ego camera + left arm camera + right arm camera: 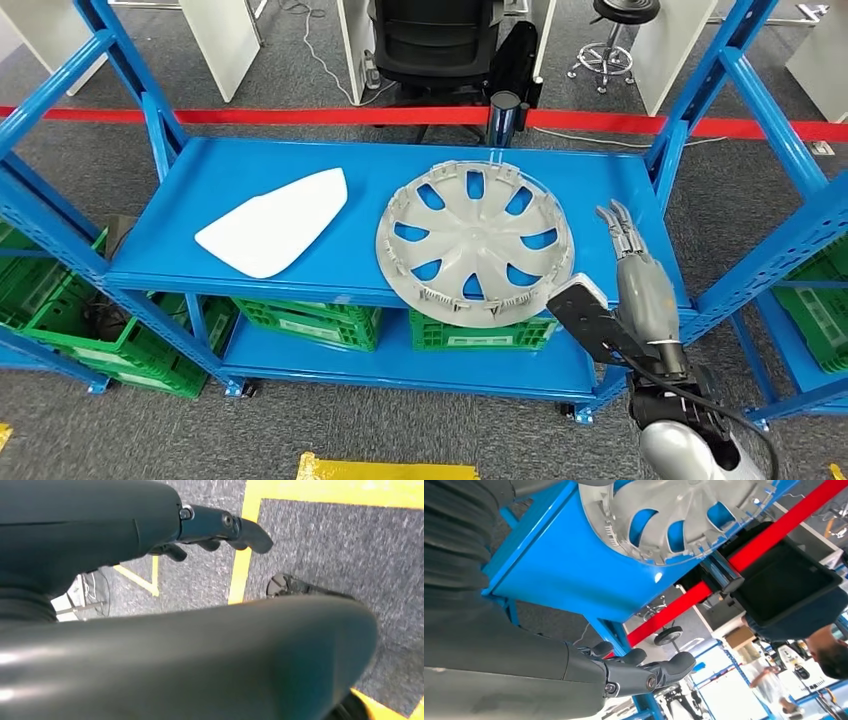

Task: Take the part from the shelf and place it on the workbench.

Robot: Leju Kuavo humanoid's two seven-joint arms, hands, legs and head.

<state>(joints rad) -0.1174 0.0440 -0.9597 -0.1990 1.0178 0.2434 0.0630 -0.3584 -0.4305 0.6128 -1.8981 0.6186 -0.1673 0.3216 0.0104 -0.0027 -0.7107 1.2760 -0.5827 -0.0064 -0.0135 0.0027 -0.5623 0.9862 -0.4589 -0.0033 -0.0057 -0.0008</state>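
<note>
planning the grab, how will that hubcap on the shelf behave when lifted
The hubcap looks like thin moulded plastic, so probably light and fairly stiff. Its open spokes offer finger holds. It overhangs the shelf front edge, so a push could tip it off.

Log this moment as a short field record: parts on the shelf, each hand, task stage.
shelf: blue rack, top level holds two parts
part 1: grey wheel cover, front edge overhanging the shelf lip
part 2: white flat panel, lying left of the cover, apart from it
right hand: raised beside the cover's right edge, holding nothing
left hand: hanging over the floor, holding nothing
stage: nothing picked yet
</note>
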